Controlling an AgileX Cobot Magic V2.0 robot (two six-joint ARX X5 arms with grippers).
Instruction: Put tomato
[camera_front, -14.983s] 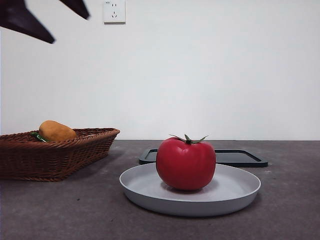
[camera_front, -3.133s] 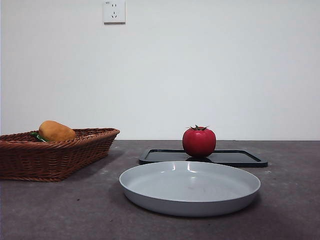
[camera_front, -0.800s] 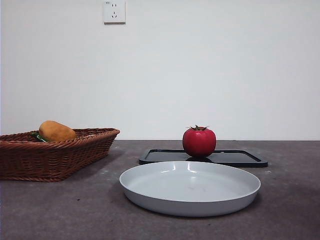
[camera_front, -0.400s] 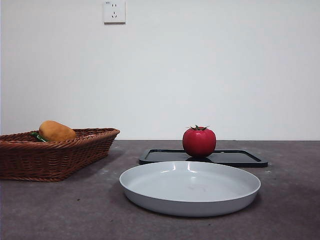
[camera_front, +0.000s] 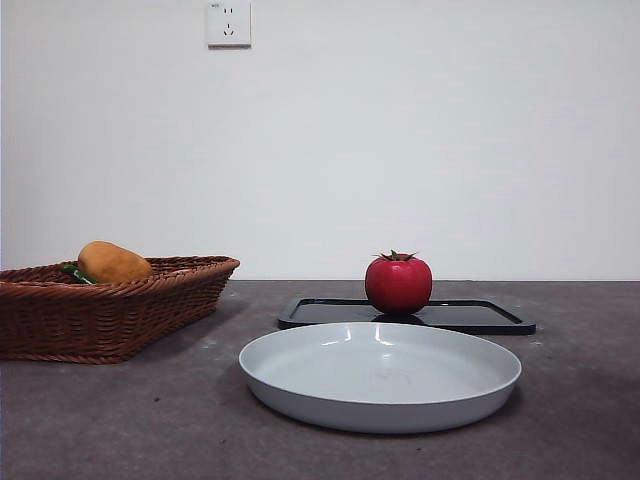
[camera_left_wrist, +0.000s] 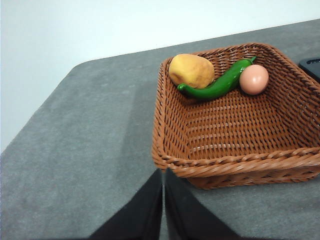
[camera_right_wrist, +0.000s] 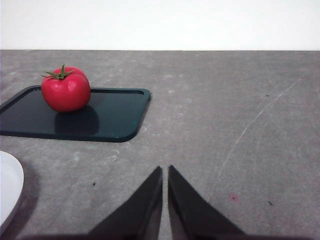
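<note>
Both pincers wait off to the sides with nothing in them: the left gripper (camera_left_wrist: 162, 200) hangs with its black jaws pressed together just short of the woven brown wicker basket (camera_left_wrist: 220, 165), and the right gripper (camera_right_wrist: 165, 197) hangs over bare grey tabletop (camera_right_wrist: 240, 100), its jaws likewise closed to a thin slit. Neither shows in the front view.

Going left to right across the front view, the basket (camera_front: 130, 310) stands at the left; inside it, the left wrist view shows an orange-brown oval potato-like piece (camera_left_wrist: 191, 70), a long green chilli pepper (camera_left_wrist: 217, 86) and a pale pink egg (camera_left_wrist: 254, 79). In the middle foreground sits a shallow round grey plate (camera_front: 300, 385), holding nothing. Behind it lies a flat, dark rectangular tray (camera_front: 480, 318), and the round glossy red tomato (camera_front: 398, 284) with its green calyx stands upright near the tray's middle.

With the tomato resting on the tray and no gripper near it, the placing looks done; I judge nothing remains.
</note>
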